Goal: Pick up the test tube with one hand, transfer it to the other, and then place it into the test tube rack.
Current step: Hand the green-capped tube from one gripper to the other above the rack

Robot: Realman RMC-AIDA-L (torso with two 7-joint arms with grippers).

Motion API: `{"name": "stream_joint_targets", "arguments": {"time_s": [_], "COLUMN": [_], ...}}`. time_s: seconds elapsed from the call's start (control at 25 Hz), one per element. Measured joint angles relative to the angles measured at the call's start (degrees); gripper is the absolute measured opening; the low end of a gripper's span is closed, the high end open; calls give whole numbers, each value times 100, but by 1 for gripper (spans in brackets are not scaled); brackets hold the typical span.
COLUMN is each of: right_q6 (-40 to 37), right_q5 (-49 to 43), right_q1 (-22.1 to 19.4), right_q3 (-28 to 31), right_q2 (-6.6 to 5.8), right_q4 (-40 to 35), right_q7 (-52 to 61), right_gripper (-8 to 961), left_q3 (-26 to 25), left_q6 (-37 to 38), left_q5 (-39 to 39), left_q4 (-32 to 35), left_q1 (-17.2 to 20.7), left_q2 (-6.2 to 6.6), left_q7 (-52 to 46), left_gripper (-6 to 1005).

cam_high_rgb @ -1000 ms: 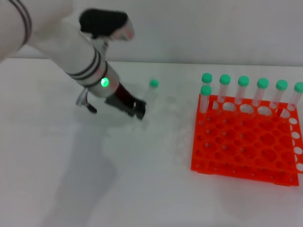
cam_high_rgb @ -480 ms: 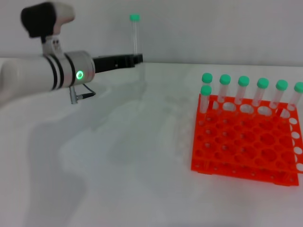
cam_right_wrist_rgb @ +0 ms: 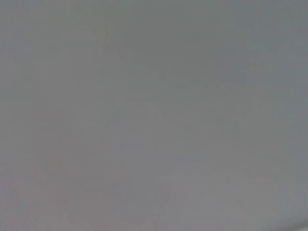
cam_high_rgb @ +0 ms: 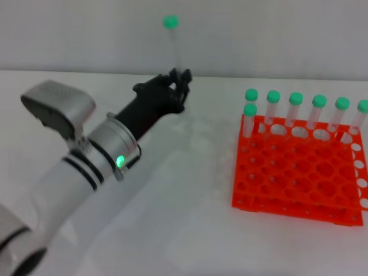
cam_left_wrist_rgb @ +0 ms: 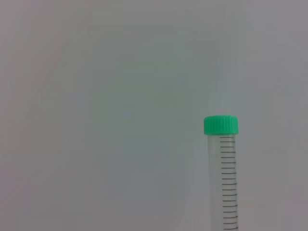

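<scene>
The test tube (cam_high_rgb: 175, 49) was held upright, pinched at its base by the left gripper (cam_high_rgb: 179, 80) — handover and placement in the test tube rack (cam_high_rgb: 299, 172) were left; the right gripper was not seen.

Open table (cam_high_rgb: 190, 230) left of rack (cam_high_rgb: 296, 175) (capped tubes (cam_high_rgb: 295, 112) rearward)

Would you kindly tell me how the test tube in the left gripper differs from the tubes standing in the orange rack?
The test tube is held off the table, clamped near its lower end by the left gripper; the rack tubes stand in holes along the far row of the test tube rack. The held one is alone and leans slightly; the racked ones form a row. All are clear with green caps.
</scene>
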Motion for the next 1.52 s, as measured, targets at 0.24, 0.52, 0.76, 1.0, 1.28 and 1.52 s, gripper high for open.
{"name": "stream_joint_targets", "arguments": {"time_s": [0.24, 0.52, 0.76, 1.0, 1.28, 1.52], "right_q6": [1019, 3142, 3297, 3111, 2908, 2903], "right_q5": [-903, -1761, -2356, -2547, -2595, -2595], "right_q1": [-220, -149, 109, 431, 734, 942], "right_q3": [-995, -1229, -1475, -1589, -1703, -1739], "right_q2": [-221, -599, -500, -199, -20, 14], "right_q4": [-881, -1184, -1634, -1643, -1654, -1620], "right_q7": [1221, 1771, 2154, 2222, 2233, 2286], "right_gripper": [870, 870, 870, 869, 869, 870], "left_q3": [25, 30, 32, 67, 84, 89], "left_q6": [-114, -804, -1163, -1199, -1203, -1206], "left_q5": [863, 1155, 1274, 1297, 1300, 1301], "left_q4": [915, 1603, 1800, 1920, 1965, 1973], "left_q1": [161, 82, -189, -293, -282, -271], "left_q2": [-58, -98, -105, -108, -109, -109], "left_q7": [1325, 2008, 2145, 2232, 2237, 2239], "left_gripper": [194, 193, 193, 194, 193, 196]}}
